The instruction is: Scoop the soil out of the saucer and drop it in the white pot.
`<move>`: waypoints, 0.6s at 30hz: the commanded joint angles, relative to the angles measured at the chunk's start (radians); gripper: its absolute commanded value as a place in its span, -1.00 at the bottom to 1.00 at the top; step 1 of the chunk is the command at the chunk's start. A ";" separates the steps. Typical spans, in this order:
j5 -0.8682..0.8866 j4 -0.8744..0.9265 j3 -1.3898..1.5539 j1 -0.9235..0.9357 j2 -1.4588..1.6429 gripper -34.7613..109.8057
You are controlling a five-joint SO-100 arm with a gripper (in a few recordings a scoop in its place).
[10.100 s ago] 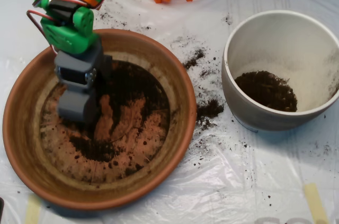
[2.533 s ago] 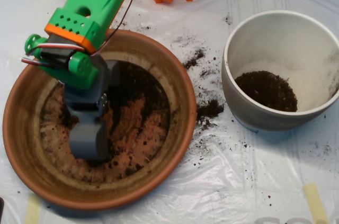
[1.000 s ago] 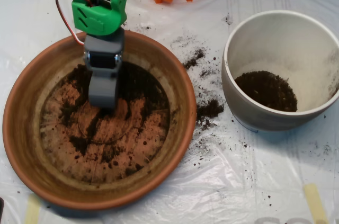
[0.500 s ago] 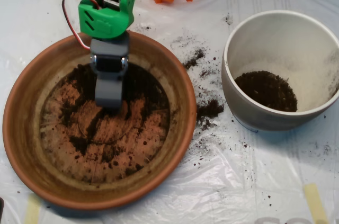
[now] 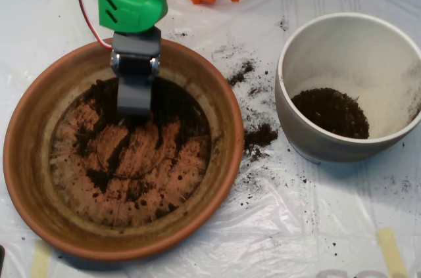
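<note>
Soil [image 5: 131, 153] of this kind is light, loose and crumbly — it cannot be pinched, only gathered from underneath, and it spills easily, as the crumbs on the plastic sheet [image 5: 197, 252] show. The best place to dig is the thick dark band at the far side of the saucer [image 5: 26, 179]. The scoop [image 5: 135, 97] hangs right over this band, its tip pointing down into it; thinner patches lie in front of the tip. The two halves look pressed together. The white pot [image 5: 296, 127] stands well apart to the scoop's right, some soil already inside.
</note>
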 commanded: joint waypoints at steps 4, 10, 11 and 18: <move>0.094 0.230 -0.127 -0.141 0.360 -0.53; 0.163 0.410 -0.322 -0.262 0.397 -0.53; 0.169 0.430 -0.347 -0.279 0.399 -0.53; 0.190 0.512 -0.471 -0.373 0.403 -0.53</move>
